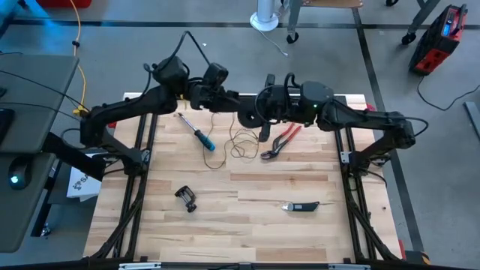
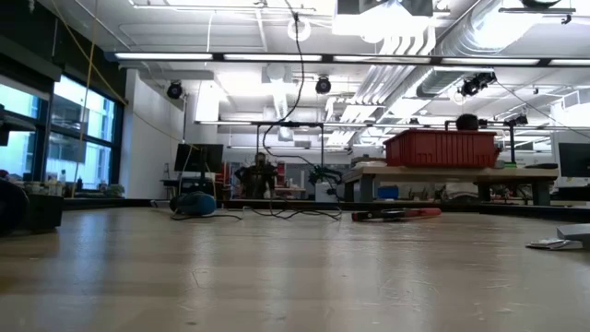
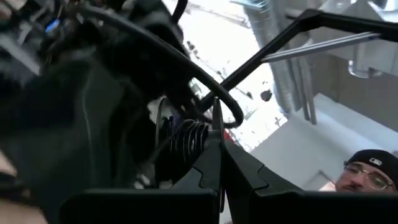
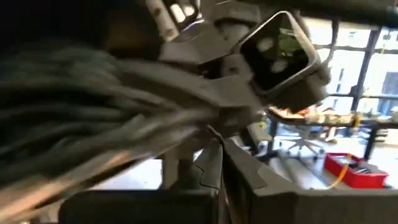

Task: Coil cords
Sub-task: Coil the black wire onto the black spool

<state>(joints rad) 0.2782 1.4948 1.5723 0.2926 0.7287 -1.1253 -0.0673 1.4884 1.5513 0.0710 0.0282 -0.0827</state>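
Observation:
The hair-thin dark cord lies in loose loops on the table's far middle, and a strand of it rises out of the low view's top. Both arms meet above it. My left gripper is shut, with the rim of the cord's reel standing out of its tips. A ribbed dark coil, wound on the reel, sits just beyond them. It may be the round dark shape in the high view. My right gripper is shut too, with a thin strand at its tips, and faces the left arm's wrist camera. My left gripper holds the cord's reel by its rim at its fingertips, lifted well above the table. My right gripper pinches a thin strand at its fingertips, coming level from the table's right. The rest of the cord hangs slack, and its loops lie on the table.
Red pliers lie right of the loops and a blue-handled screwdriver lies left of them. A black clamp and a utility knife lie nearer the front. A person's head shows beyond the table.

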